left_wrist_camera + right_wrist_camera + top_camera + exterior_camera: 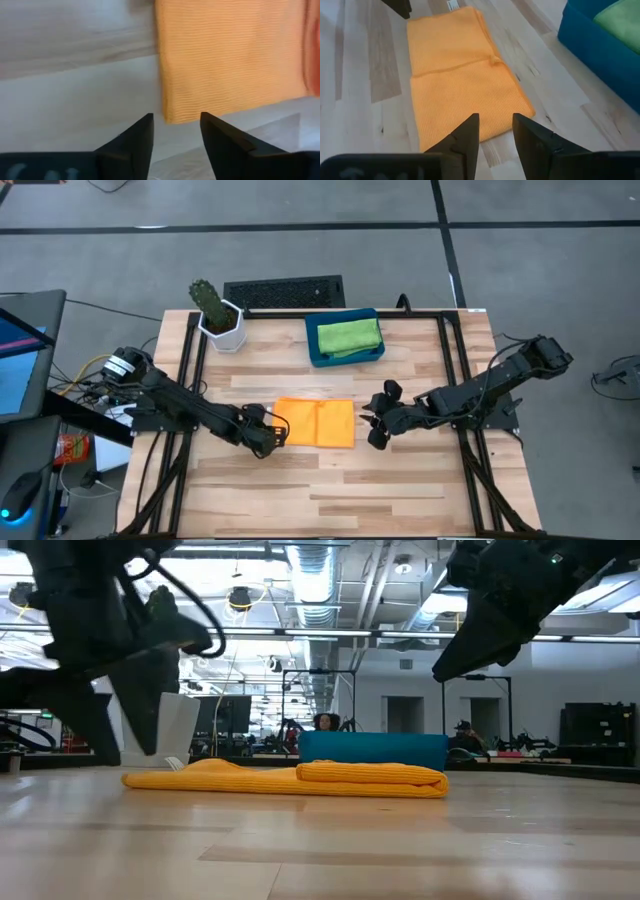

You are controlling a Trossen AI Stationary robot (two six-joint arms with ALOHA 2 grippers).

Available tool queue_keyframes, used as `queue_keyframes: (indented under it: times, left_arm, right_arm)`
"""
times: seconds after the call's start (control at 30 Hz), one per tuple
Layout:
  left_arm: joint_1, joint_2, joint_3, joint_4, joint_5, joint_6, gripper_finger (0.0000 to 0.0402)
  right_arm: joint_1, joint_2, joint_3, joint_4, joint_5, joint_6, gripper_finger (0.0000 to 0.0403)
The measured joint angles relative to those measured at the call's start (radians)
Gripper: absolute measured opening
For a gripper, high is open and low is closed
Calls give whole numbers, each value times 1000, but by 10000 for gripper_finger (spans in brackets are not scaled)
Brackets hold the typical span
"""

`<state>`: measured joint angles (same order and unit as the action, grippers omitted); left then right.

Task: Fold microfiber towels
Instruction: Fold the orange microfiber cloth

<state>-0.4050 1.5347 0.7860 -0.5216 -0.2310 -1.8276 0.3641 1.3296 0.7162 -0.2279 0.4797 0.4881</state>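
Item: orange towel (pixel 315 423), centre of the high view, flat on the table (pixel 400 490), already folded over on itself with one layer lapping the other.

Step in hand: judged mid-fold (another fold likely wanted); next move calls for pinching an edge and carrying it across.

Left gripper (pixel 272 431): at the towel's left edge, fingers narrowly parted, holding nothing.

Right gripper (pixel 372 423): just right of the towel, fingers narrowly parted, empty.

Green towel (pixel 349 335): in blue tray (pixel 345 358), upper centre.
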Motion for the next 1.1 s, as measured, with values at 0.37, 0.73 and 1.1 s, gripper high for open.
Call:
queue_keyframes:
  times: [0.37, 0.73, 1.1]
  left_arm:
    - [23, 10, 31, -18, 29, -6, 234]
    - [28, 135, 44, 37, 35, -32, 249]
    - [31, 152, 71, 30, 12, -71, 171]
  right_arm:
    - [2, 0, 0, 3, 0, 0, 143]
    - [2, 0, 0, -3, 0, 0, 143]
    - [-2, 0, 0, -3, 23, 0, 143]
